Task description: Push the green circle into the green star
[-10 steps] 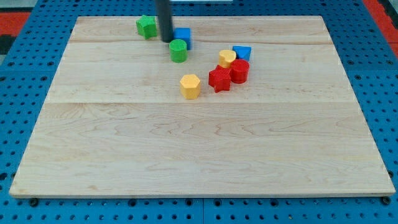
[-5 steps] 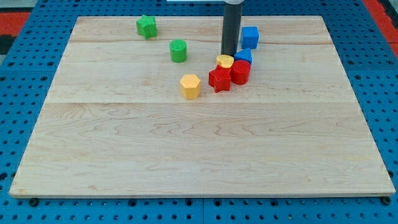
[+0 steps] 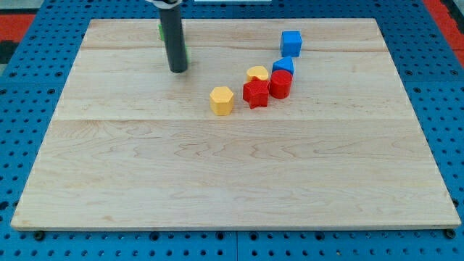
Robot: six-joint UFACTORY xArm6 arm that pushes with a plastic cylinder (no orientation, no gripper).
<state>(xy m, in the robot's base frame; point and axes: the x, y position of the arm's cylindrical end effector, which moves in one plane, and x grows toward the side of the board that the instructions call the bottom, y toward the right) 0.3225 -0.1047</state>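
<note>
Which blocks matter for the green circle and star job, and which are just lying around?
Job: green circle and green star (slivers beside the rod), my tip below them.
Lying about: blue cube, blue block, yellow block, yellow hexagon, red cylinder, red star.

Pale wooden board [image 3: 232, 167], smooth matt grain.

My tip [image 3: 177, 70] down, rod upright

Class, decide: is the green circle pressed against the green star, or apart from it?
Cannot tell. My rod hides both; only green slivers show beside it, above my tip.
</note>
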